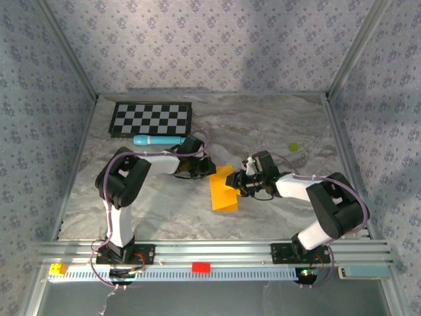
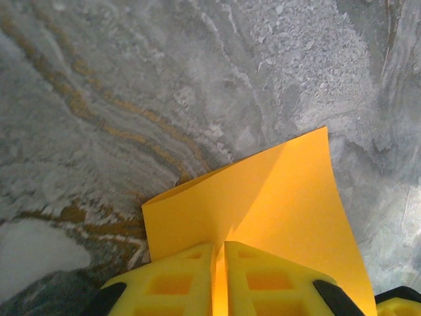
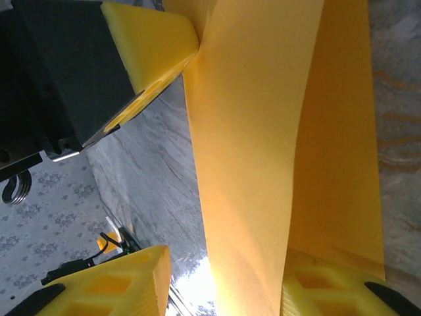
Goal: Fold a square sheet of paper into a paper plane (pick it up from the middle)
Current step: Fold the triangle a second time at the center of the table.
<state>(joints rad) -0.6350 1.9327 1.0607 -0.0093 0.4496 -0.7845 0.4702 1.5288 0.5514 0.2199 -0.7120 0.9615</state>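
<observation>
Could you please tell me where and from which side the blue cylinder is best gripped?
Grip the blue cylinder around its middle, coming down from above with the jaws closing front to back. It lies flat on the table, its length running left to right, and the checkerboard sits close behind it, so coming in from behind looks cramped.

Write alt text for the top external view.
Two robot arms reach inward, the left hand and right hand meeting at a folded orange paper sheet in the middle of a grey marbled table. Behind the left arm lie a checkerboard and a light-blue cylinder; a small yellow-green bit sits beyond the right arm.
</observation>
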